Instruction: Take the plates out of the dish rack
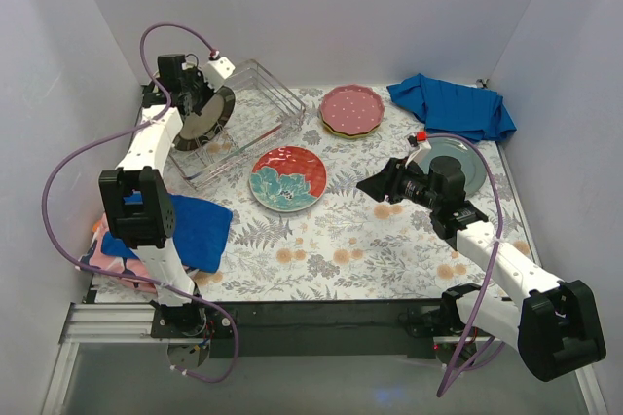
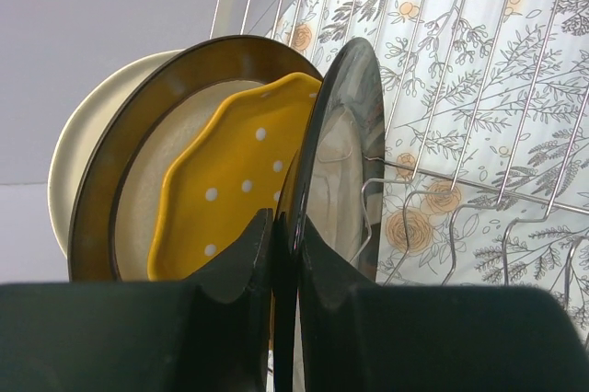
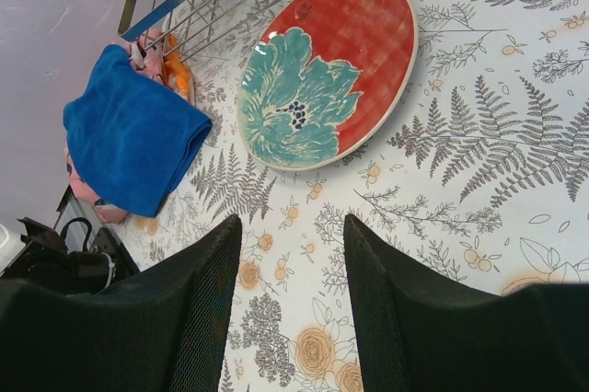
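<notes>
The dish rack (image 1: 255, 113) sits at about 10 o'clock on the bench (image 1: 389, 249). The left tool (image 2: 283, 222) is at the rack's 9 o'clock end, pinched narrow on the rim of the dark glossy plate (image 2: 345, 153), one finger on each face. That plate stands on edge among the wires. Just beside it, toward 9 o'clock in the wrist view, stand a yellow dotted plate (image 2: 235, 180), a brown-rimmed plate (image 2: 138, 171) and a cream plate (image 2: 78, 148), also on edge, each overlapping the next.

Four plates lie flat on the bench: the floral plate (image 1: 288, 178) near the middle, the pink plate (image 1: 352, 108) at 12 o'clock with a yellow one under it, and the grey-teal plate (image 1: 465, 164) at 3 o'clock, partly hidden by the right arm. The right tool (image 3: 293, 224) hangs over the bench between the floral and grey-teal plates, fingers apart and holding nothing. A blue cloth (image 1: 453, 108) lies at 1 o'clock; a second blue cloth (image 1: 200, 230) lies at 8 o'clock.
</notes>
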You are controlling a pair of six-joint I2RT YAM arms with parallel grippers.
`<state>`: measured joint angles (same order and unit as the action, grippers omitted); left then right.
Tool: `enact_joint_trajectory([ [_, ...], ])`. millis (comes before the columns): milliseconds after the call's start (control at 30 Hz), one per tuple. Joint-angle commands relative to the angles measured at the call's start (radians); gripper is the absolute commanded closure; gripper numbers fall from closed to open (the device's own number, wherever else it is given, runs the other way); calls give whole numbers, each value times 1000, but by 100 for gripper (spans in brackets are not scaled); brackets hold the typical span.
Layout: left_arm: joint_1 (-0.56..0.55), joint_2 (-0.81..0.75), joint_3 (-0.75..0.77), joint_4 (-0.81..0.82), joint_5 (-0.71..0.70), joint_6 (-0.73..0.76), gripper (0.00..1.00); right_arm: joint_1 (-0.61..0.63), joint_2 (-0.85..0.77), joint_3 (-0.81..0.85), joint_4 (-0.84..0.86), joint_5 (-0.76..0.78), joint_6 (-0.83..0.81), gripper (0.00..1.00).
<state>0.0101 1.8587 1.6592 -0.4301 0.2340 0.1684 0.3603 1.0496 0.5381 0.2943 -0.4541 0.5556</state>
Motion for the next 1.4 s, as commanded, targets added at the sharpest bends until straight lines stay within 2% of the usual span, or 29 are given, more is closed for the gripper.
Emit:
enact_joint_trajectory([
  [0,-45,-78,-26,-22,51,-30,100,2,-3,-1,51,6,-22,45],
  [267,-56,-90,-35,-3,8,-3,100,2,-2,0,49,6,-22,45],
  [533,-61,-145,-116,149,-4,-15,100,3,-13,-1,51,12,-25,45],
  [1367,-90,-176,-73,159,-62,-4,100,2,-11,2,51,17,-23,45],
])
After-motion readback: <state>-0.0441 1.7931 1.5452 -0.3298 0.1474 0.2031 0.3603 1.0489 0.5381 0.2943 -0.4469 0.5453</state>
